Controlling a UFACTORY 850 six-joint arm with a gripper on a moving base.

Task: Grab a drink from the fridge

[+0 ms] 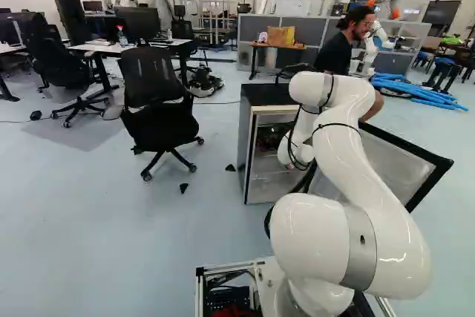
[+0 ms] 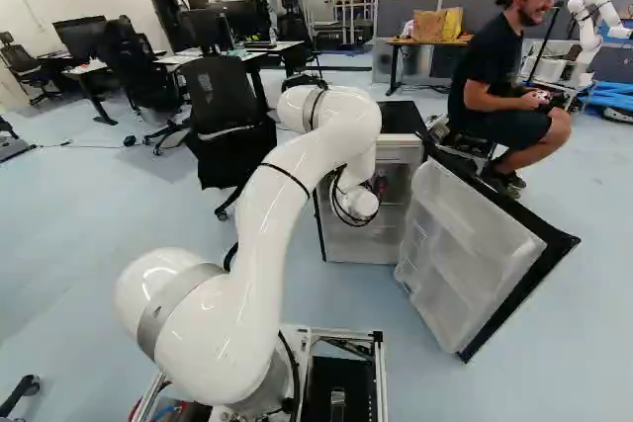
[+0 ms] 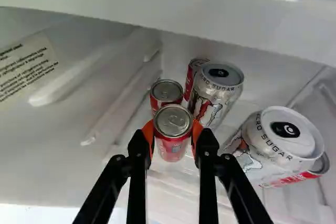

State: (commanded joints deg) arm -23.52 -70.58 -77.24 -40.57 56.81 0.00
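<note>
Wrist view
Pincer [image 3: 172, 127]: clamped on a small red can, orange pads [image 3: 148, 136] touching it from two sides
Can in the grip [image 3: 173, 147]: between the fingertips, inside the fridge; whether it is clear of the surface below, I cannot tell
Second small red can [image 3: 166, 92]: just ahead of the pincer, close behind the gripped can
Tall silver can [image 3: 217, 92]: ahead of the pincer and off to one side
Narrow red can [image 3: 190, 74]: farther ahead of it, partly hidden by the tall silver one
Large silver can [image 3: 281, 137]: beside the pincer, apart from it
Red-marked can [image 3: 318, 167]: beyond that one, mostly covered
Printed label [image 3: 26, 66]: on the fridge wall, on the pincer's other side

Left base view
Fridge [image 1: 269, 95]: around the pincer; the white arm [image 1: 364, 161] reaches into its opening
Fridge door [image 1: 390, 165]: wide open, beside the pincer
Office chair [image 1: 154, 102]: outside the fridge, apart from the pincer

Right base view
Wrist [image 2: 356, 203]: at the opening, covering much of what surrounds the pincer
</note>
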